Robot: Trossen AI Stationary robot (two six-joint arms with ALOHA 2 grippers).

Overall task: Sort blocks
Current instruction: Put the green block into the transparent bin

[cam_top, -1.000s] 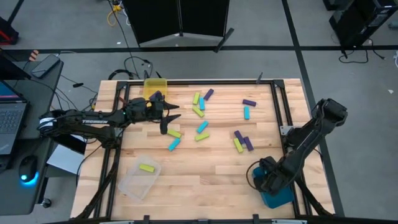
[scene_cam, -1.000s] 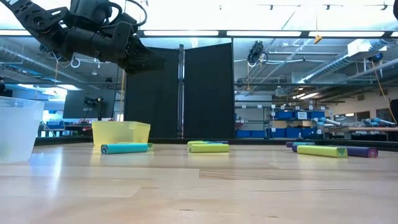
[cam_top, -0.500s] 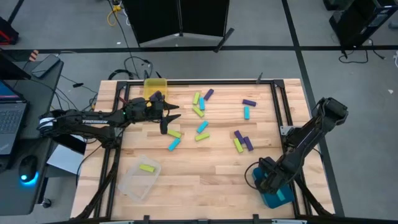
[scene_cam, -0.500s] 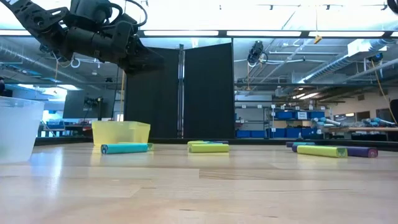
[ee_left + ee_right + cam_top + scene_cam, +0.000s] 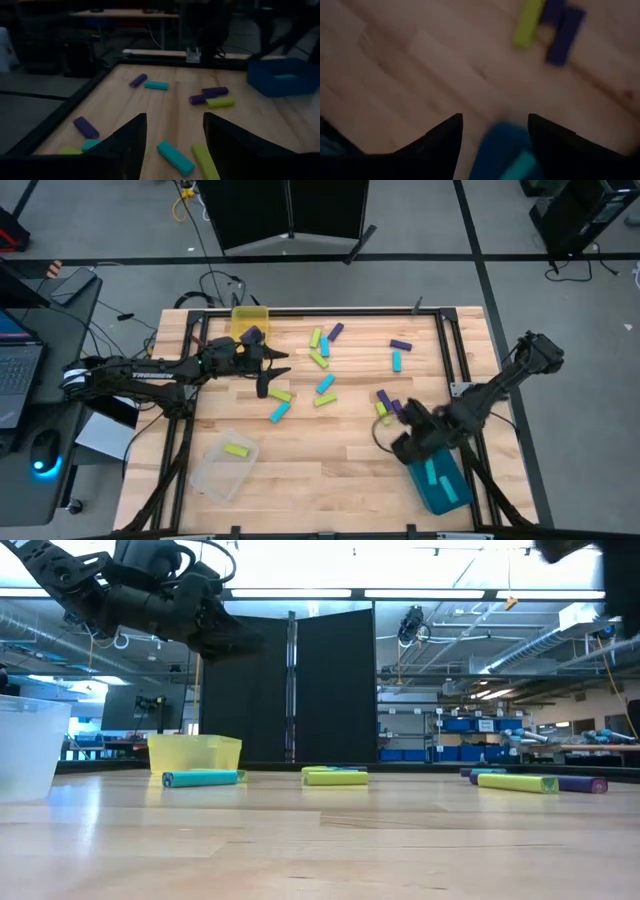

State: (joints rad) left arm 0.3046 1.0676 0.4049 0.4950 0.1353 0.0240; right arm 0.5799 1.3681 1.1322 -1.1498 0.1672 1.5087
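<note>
Right, the blocks (image 5: 325,384) lie mostly loose across the middle of the wooden surface (image 5: 320,470): a yellow-green, cyan and purple cluster near the far edge, a cyan and yellow-green pair at centre, a purple block and a cyan block further right, and a purple and yellow-green group (image 5: 386,406) toward the right side. One yellow-green block (image 5: 236,449) sits inside the clear bin (image 5: 222,465) at the near left. Cyan blocks (image 5: 440,478) lie in the teal bin (image 5: 438,482) at the near right. A purple block (image 5: 252,336) shows at the yellow bin (image 5: 250,319) on the far left; you can't tell whether it is inside the bin or on its rim.

Your left hand (image 5: 270,370) hangs above the surface just near of the yellow bin, fingers spread, nothing between them. Its wrist view shows both fingers (image 5: 127,145) apart with a cyan block (image 5: 175,157) and a yellow-green block (image 5: 203,161) on the wood beyond them.

Your right hand (image 5: 403,430) sits over the far edge of the teal bin, just near of the purple and yellow-green group. Fingers (image 5: 440,145) are spread and empty; between them the wrist view shows the teal bin with a cyan block (image 5: 517,169) in it, blurred.

In the low view the left arm (image 5: 150,595) is up at the top left, well above the yellow bin (image 5: 194,753) and the cyan block (image 5: 200,778) in front of it.
</note>
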